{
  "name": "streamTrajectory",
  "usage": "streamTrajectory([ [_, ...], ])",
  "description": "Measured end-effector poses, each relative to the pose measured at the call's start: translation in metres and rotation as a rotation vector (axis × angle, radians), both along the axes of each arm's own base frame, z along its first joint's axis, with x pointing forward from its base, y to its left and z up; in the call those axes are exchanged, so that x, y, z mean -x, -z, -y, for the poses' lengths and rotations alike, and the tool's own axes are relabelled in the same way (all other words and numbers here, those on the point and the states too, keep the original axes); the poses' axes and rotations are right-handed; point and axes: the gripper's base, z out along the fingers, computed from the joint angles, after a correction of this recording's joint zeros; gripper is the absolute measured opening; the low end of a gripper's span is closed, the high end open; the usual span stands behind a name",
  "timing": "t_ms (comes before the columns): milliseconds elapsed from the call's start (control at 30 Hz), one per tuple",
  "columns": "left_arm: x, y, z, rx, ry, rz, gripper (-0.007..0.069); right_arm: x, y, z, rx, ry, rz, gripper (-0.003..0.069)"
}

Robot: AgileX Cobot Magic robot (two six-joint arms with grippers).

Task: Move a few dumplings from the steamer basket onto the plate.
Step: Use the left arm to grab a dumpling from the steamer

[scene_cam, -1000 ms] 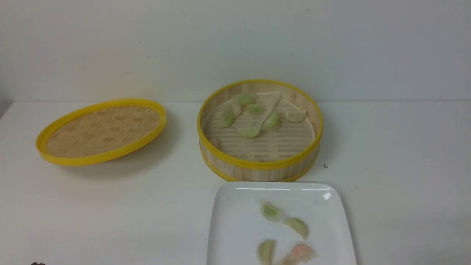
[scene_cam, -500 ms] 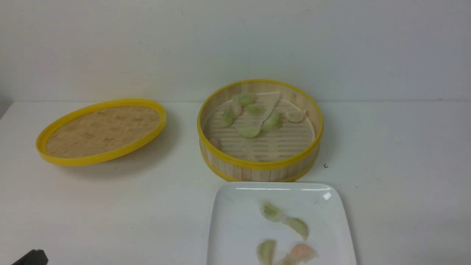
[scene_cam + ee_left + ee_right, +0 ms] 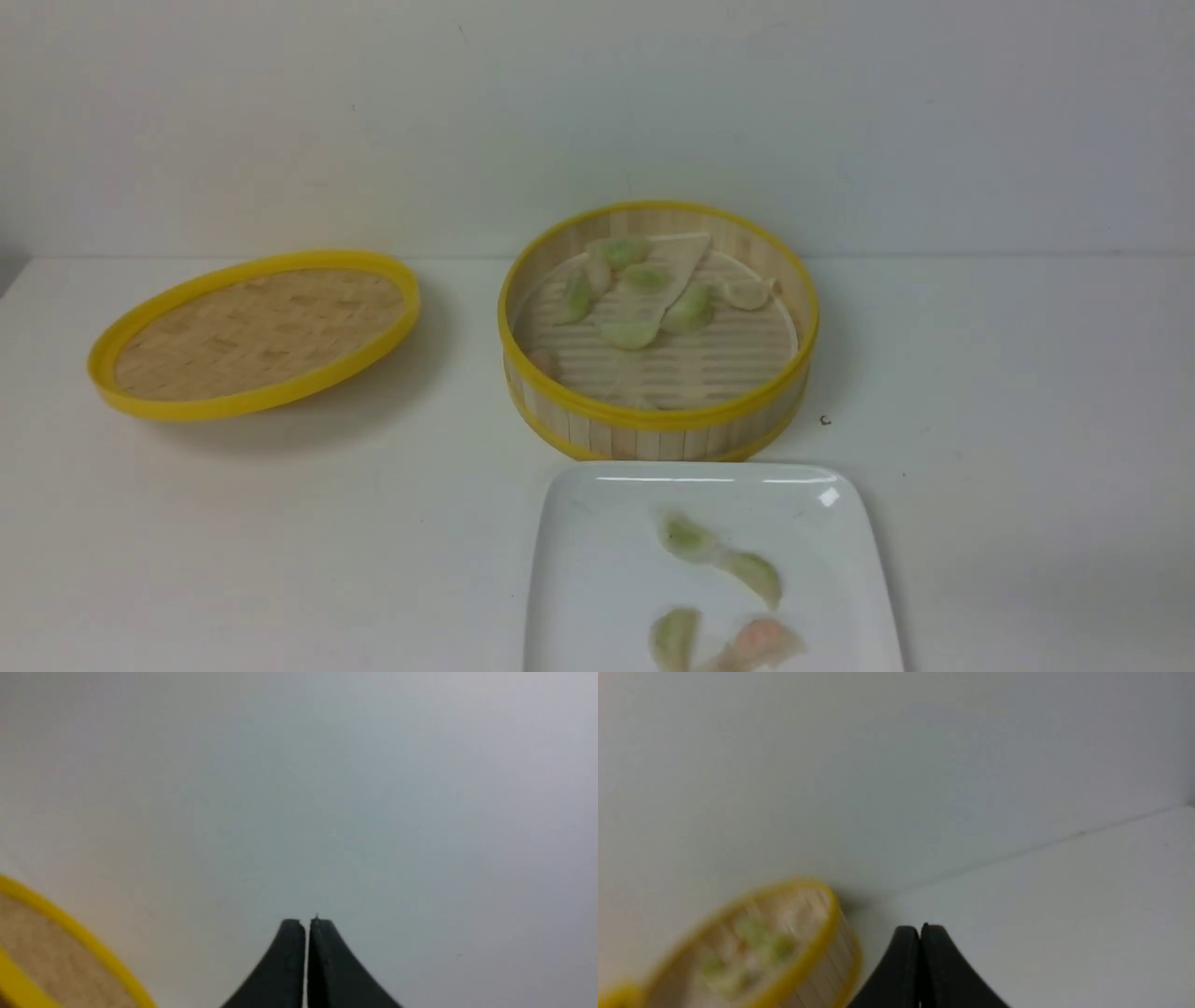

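**Left gripper** (image 3: 307, 926) and **right gripper** (image 3: 920, 931), shown only in the wrist views: the jaws of each are pressed together with nothing between them. Both are outside the front view. Nearest on the white table (image 3: 280, 541), the plate (image 3: 579, 597) carries four dumplings (image 3: 689, 537): three pale green and one pinkish-orange at the near edge. Just behind the plate, the steamer basket (image 3: 653, 434) stands uncovered. More dumplings are grouped on the far half of its slatted floor, around a pale wedge-shaped sheet (image 3: 667, 271). The lid (image 3: 252, 333) lies to the left, well apart. A plain wall (image 3: 597, 112) closes the scene.
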Motion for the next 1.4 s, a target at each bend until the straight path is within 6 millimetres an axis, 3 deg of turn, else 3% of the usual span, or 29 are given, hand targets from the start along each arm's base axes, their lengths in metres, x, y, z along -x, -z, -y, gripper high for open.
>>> streamTrajectory([
  [33, 0.008, -0.029, 0.004, -0.088, 0.026, 0.05, -0.0006, 0.0, -0.005, 0.002, -0.169, 0.008, 0.06, -0.0013],
  [100, 0.011, -0.045, 0.008, -0.154, 0.045, 0.056, -0.0006, 0.001, -0.008, 0.004, -0.257, 0.015, 0.096, -0.0013],
  [167, 0.005, -0.083, 0.02, -0.335, 0.135, -0.046, -0.0006, 0.002, -0.011, 0.006, -0.37, 0.027, 0.139, -0.0013],
  [200, 0.005, -0.088, 0.02, -0.342, 0.132, -0.043, -0.0006, 0.002, -0.011, 0.006, -0.371, 0.026, 0.14, -0.0013],
  [267, -0.019, -0.122, 0.035, -0.526, 0.277, -0.271, -0.0006, 0.002, -0.013, 0.009, -0.456, 0.036, 0.169, -0.0013],
  [300, -0.017, -0.125, 0.035, -0.537, 0.284, -0.273, -0.0006, 0.002, -0.013, 0.009, -0.462, 0.037, 0.171, -0.0013],
  [400, -0.058, -0.14, 0.048, -0.7, 0.471, -0.554, -0.0006, 0.002, -0.014, 0.007, -0.5, 0.015, 0.15, -0.0013],
  [433, -0.08, -0.138, 0.053, -0.741, 0.544, -0.66, -0.0006, 0.003, -0.021, 0.001, -0.48, -0.04, 0.099, -0.0013],
  [467, -0.079, -0.14, 0.053, -0.749, 0.549, -0.66, -0.0006, 0.003, -0.021, 0.001, -0.48, -0.04, 0.099, -0.0013],
  [500, -0.105, -0.134, 0.058, -0.793, 0.633, -0.769, -0.0006, 0.006, -0.037, -0.006, -0.407, -0.111, 0.038, -0.0013],
  [600, -0.142, -0.118, 0.063, -0.837, 0.733, -0.895, -0.0006, 0.009, -0.066, -0.015, -0.284, -0.198, -0.05, -0.0013],
  [633, -0.165, -0.108, 0.067, -0.855, 0.781, -0.951, -0.0006, 0.008, -0.084, -0.019, -0.19, -0.233, -0.121, -0.0013],
  [700, -0.197, -0.097, 0.077, -0.889, 0.843, -0.999, -0.0006, 0.0, -0.109, -0.024, -0.057, -0.278, -0.255, -0.0013],
  [733, -0.2, -0.095, 0.078, -0.892, 0.849, -1.002, -0.0006, 0.0, -0.113, -0.025, -0.044, -0.287, -0.268, -0.0013],
  [800, -0.234, -0.083, 0.103, -0.973, 0.924, -1.024, -0.0006, -0.015, -0.132, -0.028, 0.078, -0.336, -0.421, -0.0013],
  [933, -0.268, -0.079, 0.131, -1.066, 0.962, -1.013, -0.0006, -0.035, -0.142, -0.029, 0.165, -0.387, -0.564, -0.0013],
  [1000, -0.295, -0.075, 0.151, -1.136, 0.966, -0.995, -0.0006, -0.045, -0.145, -0.03, 0.187, -0.411, -0.62, -0.0013],
  [1133, -0.331, -0.064, 0.175, -1.212, 0.981, -0.999, -0.0006, -0.049, -0.142, -0.031, 0.191, -0.425, -0.653, -0.0013],
  [1167, -0.331, -0.066, 0.175, -1.214, 0.978, -0.992, -0.0006, -0.049, -0.142, -0.031, 0.192, -0.425, -0.653, -0.0013],
  [1367, -0.389, -0.017, 0.196, -1.324, 0.968, -1.022, -0.0001, -0.048, -0.142, -0.032, 0.181, -0.43, -0.661, -0.0013],
  [1400, -0.391, -0.017, 0.197, -1.328, 0.962, -1.018, 0.0, -0.048, -0.142, -0.032, 0.179, -0.429, -0.663, -0.0013],
])
